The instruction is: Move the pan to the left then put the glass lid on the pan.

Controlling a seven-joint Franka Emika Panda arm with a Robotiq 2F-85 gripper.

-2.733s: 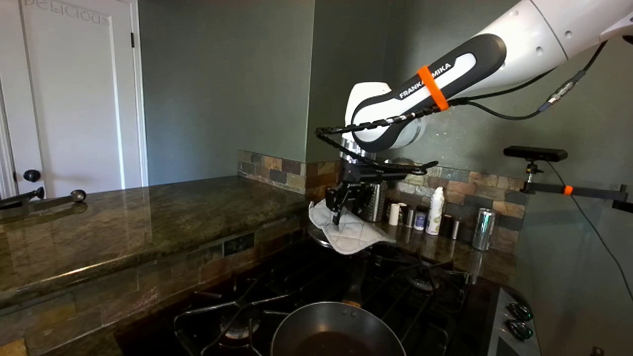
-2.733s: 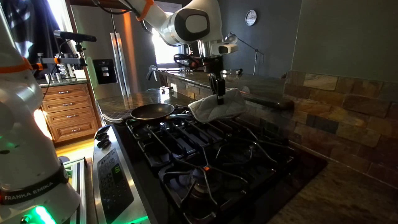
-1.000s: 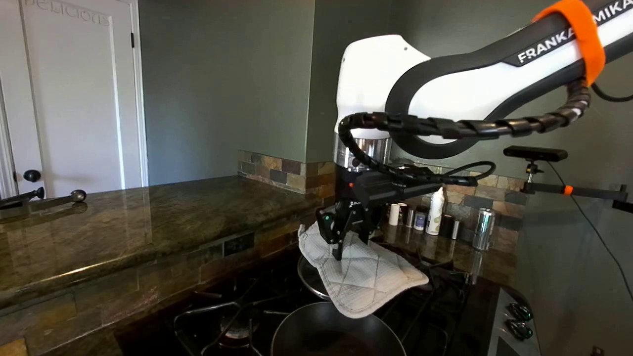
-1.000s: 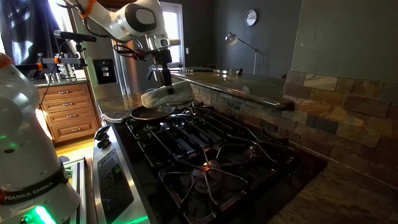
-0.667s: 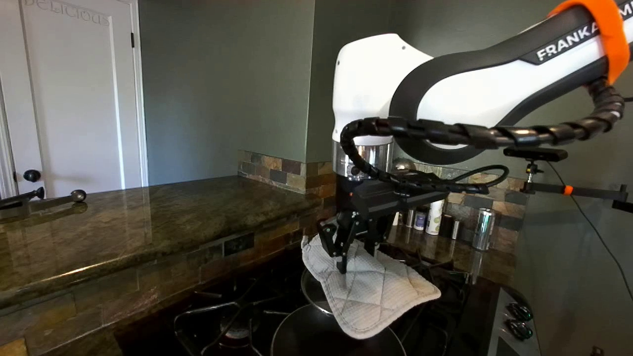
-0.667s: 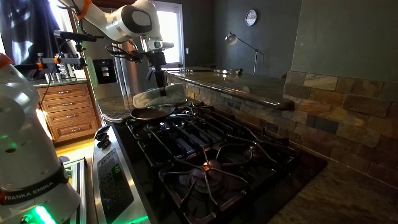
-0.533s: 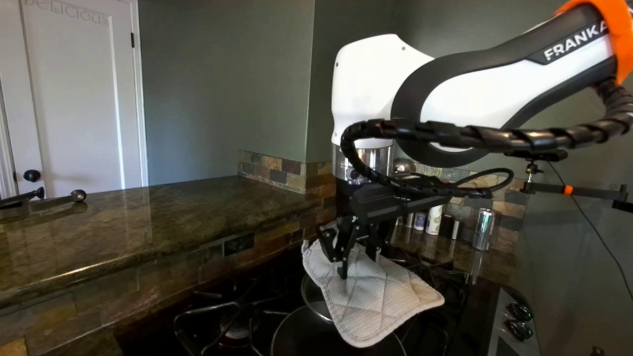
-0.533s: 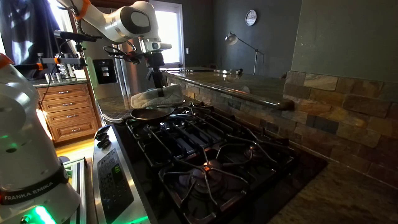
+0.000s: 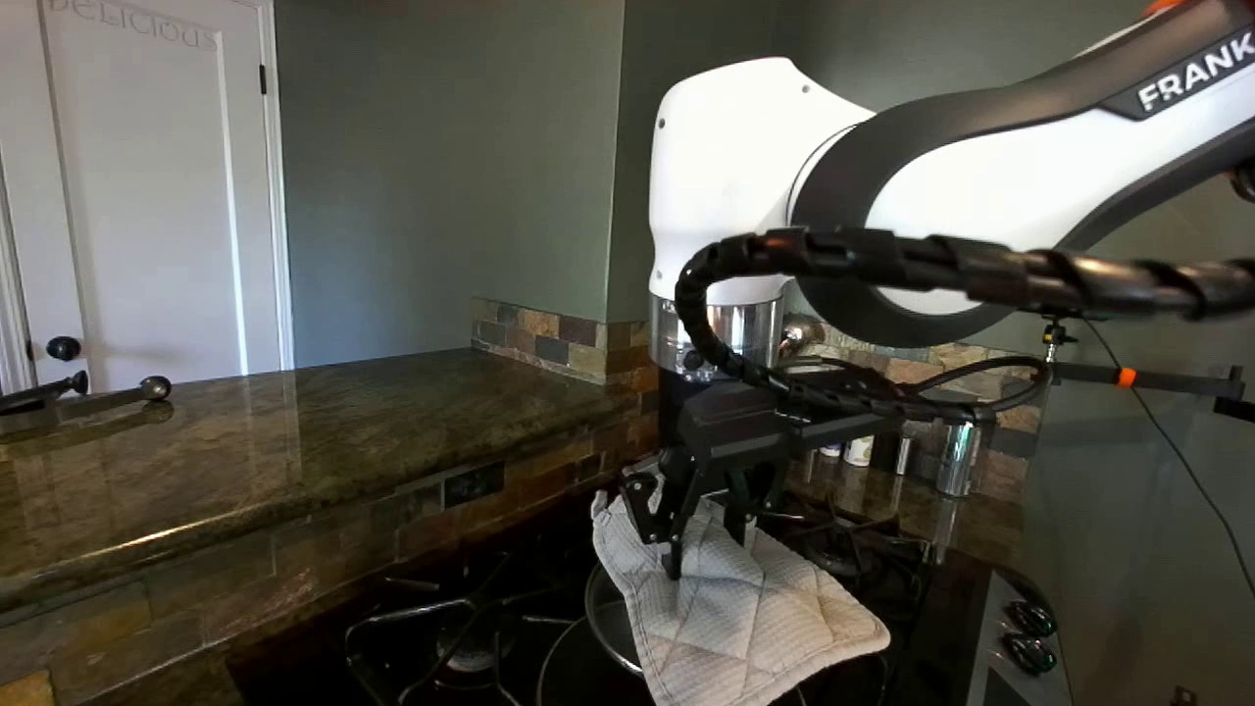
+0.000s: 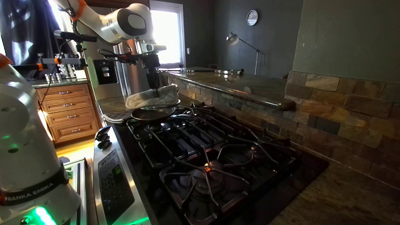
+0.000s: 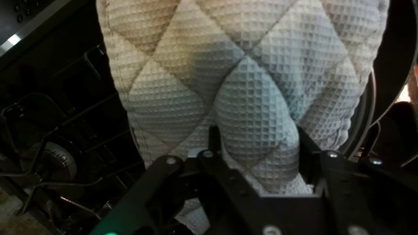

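One long slab of polished brown-green stone counter (image 9: 392, 402) is filling the left of an exterior view, with a black gas stove (image 9: 471, 642) lying below it. Next to the right, the shallow, round, dark frying pan (image 9: 593, 677) is sitting on the stove, partly screened from sight. The moving of the lid to the pan is probably done, with the earlier pictures showing it held away from the pan. Overlapping the pan's rim from this angle, the clear glass lid with a thin shiny edge (image 9: 610, 620) is peeking out from under a whitish quilted cloth (image 9: 745, 613). In both exterior views the lid is hanging over the pan, seemingly not centred; whether the two are touching is not showing. Further right, the black two-fingered gripper (image 9: 706, 549) is pinching a bunched fold of the cloth, as the wrist view is confirming; the lid's handle is likely sitting hidden inside. Lining up, lowering and letting go are remaining. Beyond, a tall shiny steel canister (image 9: 958, 466) is standing, and dark control knobs (image 9: 1029, 650) are lining the stove's right side.
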